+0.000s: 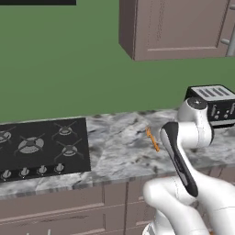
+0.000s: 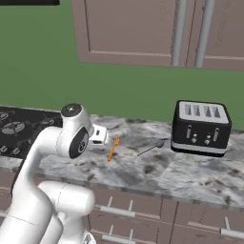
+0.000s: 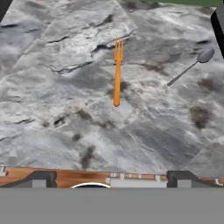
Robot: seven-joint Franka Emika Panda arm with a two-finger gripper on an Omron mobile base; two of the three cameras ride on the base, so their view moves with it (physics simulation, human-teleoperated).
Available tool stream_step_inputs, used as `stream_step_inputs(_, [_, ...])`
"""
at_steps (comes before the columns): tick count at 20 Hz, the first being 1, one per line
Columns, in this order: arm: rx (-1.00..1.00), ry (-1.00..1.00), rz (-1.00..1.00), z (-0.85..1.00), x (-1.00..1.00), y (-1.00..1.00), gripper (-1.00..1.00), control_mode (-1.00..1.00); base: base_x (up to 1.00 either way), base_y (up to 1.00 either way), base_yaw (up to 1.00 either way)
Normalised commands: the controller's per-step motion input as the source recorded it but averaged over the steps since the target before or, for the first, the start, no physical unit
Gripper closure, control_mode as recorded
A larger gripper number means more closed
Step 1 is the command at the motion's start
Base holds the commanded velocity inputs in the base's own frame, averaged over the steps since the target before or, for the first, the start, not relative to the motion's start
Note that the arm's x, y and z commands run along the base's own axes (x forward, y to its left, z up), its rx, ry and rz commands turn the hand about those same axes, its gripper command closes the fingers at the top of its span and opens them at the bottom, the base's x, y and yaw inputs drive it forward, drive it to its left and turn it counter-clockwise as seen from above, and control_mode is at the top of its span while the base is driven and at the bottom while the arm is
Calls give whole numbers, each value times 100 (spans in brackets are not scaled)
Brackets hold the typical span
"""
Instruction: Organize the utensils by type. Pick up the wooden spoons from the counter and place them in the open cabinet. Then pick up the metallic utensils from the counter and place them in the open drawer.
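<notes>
On the marbled tabletop (image 2: 157, 174), the black stovetop (image 1: 41, 144) sits at 9 o'clock. Toward the middle lies the orange fork (image 3: 117, 74), tines pointing to 12 o'clock in the hand view. At 2 o'clock from it, well apart, rests the dark grey spoon (image 3: 192, 65), near the toaster (image 2: 201, 127). The jaws (image 3: 109, 177) hang above the tabletop's front edge; they stand wide open.

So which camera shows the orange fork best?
The hand view: the orange fork lies whole on the counter, tines clear. The right base view shows it small beside the arm; the left base view shows it whole, left of the arm.
</notes>
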Motion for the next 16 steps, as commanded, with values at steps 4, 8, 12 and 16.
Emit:
stream_step_inputs(4, [3, 10, 0, -42, 67, -3, -100, -100, 0, 0, 0])
stream_step_inputs(8, [0, 10, 0, -34, 84, 0, -100, -100, 0, 0, 0])
stream_step_inputs(12, [0, 11, 0, -29, 90, 0, -100, -100, 0, 0, 0])
stream_step_inputs(16, [0, 10, 0, -26, 91, 0, -100, -100, 0, 0, 0])
